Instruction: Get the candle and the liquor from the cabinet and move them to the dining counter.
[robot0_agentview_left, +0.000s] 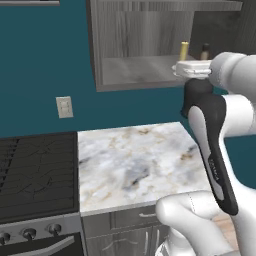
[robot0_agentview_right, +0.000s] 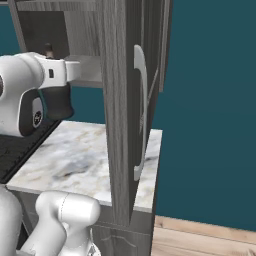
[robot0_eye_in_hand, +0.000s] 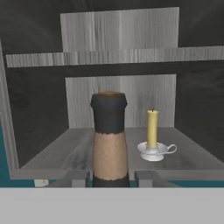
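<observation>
Hand view shows the gripper (robot0_eye_in_hand: 109, 178) with a finger on each side of the liquor (robot0_eye_in_hand: 109, 140) bottle's neck, apparently gripping it in the air in front of the cabinet (robot0_eye_in_hand: 39, 109) shelf. The candle (robot0_eye_in_hand: 152, 139) stands on that shelf in its white holder, further in and to one side (apart from the bottle). By this reckoning the task is early: the bottle is already out of the cabinet, and both items remain to be delivered to the dining counter.
</observation>
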